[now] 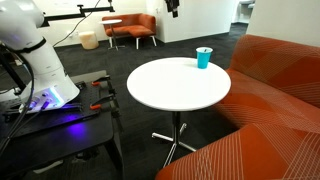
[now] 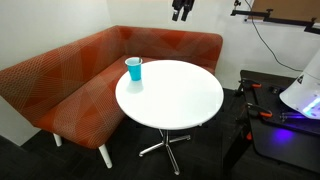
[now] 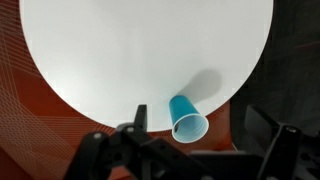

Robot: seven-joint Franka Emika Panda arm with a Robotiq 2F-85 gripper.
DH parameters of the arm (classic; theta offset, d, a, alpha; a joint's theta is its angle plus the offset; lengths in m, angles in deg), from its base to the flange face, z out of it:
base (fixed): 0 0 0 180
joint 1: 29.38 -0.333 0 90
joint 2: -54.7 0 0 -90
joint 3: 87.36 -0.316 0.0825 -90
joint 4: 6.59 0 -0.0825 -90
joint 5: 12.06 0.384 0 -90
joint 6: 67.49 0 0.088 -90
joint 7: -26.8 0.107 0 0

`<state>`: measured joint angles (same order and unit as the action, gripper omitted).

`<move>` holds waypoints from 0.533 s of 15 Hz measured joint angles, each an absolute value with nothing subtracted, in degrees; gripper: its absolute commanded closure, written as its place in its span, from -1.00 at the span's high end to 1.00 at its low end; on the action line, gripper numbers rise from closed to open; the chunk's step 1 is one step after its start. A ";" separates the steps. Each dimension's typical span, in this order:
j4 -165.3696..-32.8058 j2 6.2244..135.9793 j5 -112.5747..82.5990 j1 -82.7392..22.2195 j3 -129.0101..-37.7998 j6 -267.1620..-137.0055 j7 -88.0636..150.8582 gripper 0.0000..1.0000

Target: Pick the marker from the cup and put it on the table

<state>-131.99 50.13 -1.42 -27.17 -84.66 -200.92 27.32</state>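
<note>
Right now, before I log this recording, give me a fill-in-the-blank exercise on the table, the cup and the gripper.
The table has a white top whose shape is ____.
The cup stands upright near the tabletop's ____, on the sofa side.
The gripper hangs high ____ the table, jaws open, holding nothing.
Missing words: round; edge; above.

Office lounge: orange sofa [image 2: 60, 80], armchair [image 1: 133, 28]
</note>
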 measured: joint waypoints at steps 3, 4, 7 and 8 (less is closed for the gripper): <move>-134.48 51.42 -4.62 -27.40 -86.34 -213.24 36.56 1.00; -135.15 52.04 -7.91 -27.41 -86.79 -217.00 40.94 1.00; -136.15 54.10 -22.46 -26.53 -86.85 -223.99 55.35 1.00; -136.15 54.49 -25.86 -25.70 -86.88 -224.34 58.56 1.00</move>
